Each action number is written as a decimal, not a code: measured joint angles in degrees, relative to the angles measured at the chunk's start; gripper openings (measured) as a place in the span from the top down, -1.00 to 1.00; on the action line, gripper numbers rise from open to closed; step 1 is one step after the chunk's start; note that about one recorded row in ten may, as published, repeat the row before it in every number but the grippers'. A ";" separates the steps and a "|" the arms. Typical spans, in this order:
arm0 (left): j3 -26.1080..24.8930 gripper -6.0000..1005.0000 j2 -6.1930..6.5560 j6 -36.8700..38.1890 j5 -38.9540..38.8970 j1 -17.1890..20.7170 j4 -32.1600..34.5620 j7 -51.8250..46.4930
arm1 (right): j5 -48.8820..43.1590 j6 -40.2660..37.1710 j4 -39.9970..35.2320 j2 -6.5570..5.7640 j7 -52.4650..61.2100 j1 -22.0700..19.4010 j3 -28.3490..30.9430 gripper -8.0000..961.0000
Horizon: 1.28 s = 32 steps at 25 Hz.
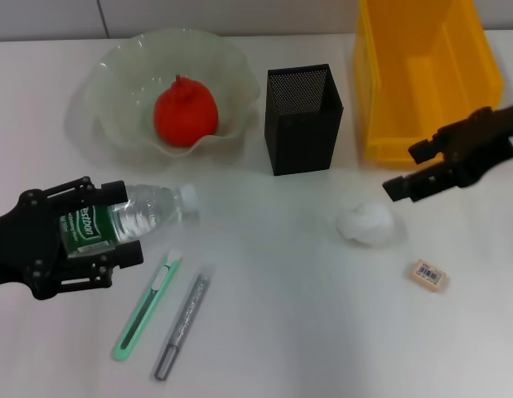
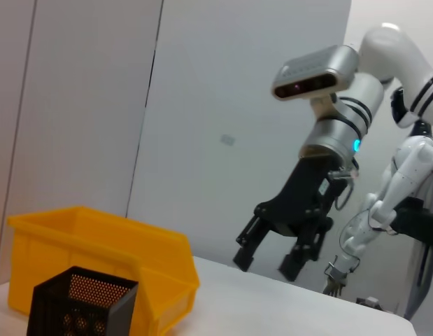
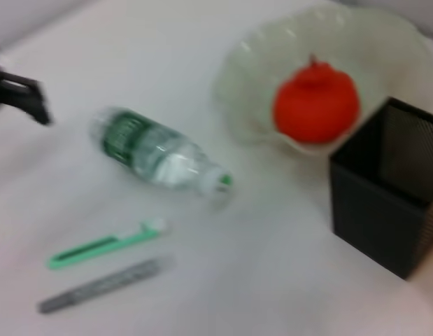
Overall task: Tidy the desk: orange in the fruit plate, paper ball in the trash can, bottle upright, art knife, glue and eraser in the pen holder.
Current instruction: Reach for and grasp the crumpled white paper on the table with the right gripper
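Left claw (image 1: 107, 235) is in the air short of the bottle (image 1: 128, 217) (lying flat).

The white table (image 1: 273, 332) carries a fruit plate (image 1: 115, 91), black mesh pen holder (image 1: 303, 120) and yellow bin (image 1: 422, 75) along its far side. Nearer lie a bottle (image 1: 144, 211) on its side, green art knife (image 1: 148, 305), grey glue pen (image 1: 183, 322), paper ball (image 1: 365, 222) and eraser (image 1: 428, 274).

Bright, even overhead light, soft shadows; the right wrist view is blurred.

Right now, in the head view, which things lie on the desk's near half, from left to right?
Bottle → green knife → grey glue pen → paper ball → eraser.
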 joint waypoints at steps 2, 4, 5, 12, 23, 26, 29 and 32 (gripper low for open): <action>-0.23 -0.69 0.09 -0.07 0.73 0.05 -0.35 0.09 | -4.55 0.15 0.04 0.00 2.93 2.30 -2.43 -0.64; -0.39 -0.69 0.09 -0.10 1.23 0.05 -0.37 0.10 | -6.27 0.20 0.17 0.01 3.79 3.07 -3.27 -0.64; -0.65 -0.69 0.00 -0.21 2.06 -0.05 -0.40 0.10 | -10.02 0.78 1.12 0.03 6.01 4.92 -5.76 -0.64; -0.69 -0.69 -0.57 -1.33 2.87 -0.43 -0.52 0.17 | -14.81 4.33 5.88 0.14 10.51 7.47 -11.73 -0.64; -0.46 -0.69 -0.78 -2.97 2.91 -1.15 -1.36 0.18 | -15.71 11.55 17.64 0.49 12.38 10.65 -17.54 -0.64; -0.21 -0.69 -0.92 -3.30 2.90 -1.29 -1.36 0.18 | -15.74 14.21 19.46 0.53 13.44 10.93 -21.26 -0.64; -0.13 -0.69 -1.07 -3.49 2.91 -1.36 -1.49 0.18 | -15.76 15.94 20.65 0.53 14.30 11.23 -23.32 -0.64; -0.23 -0.69 -1.17 -3.55 2.91 -1.45 -1.95 0.22 | -16.38 17.33 22.38 0.53 16.11 12.10 -25.13 -0.64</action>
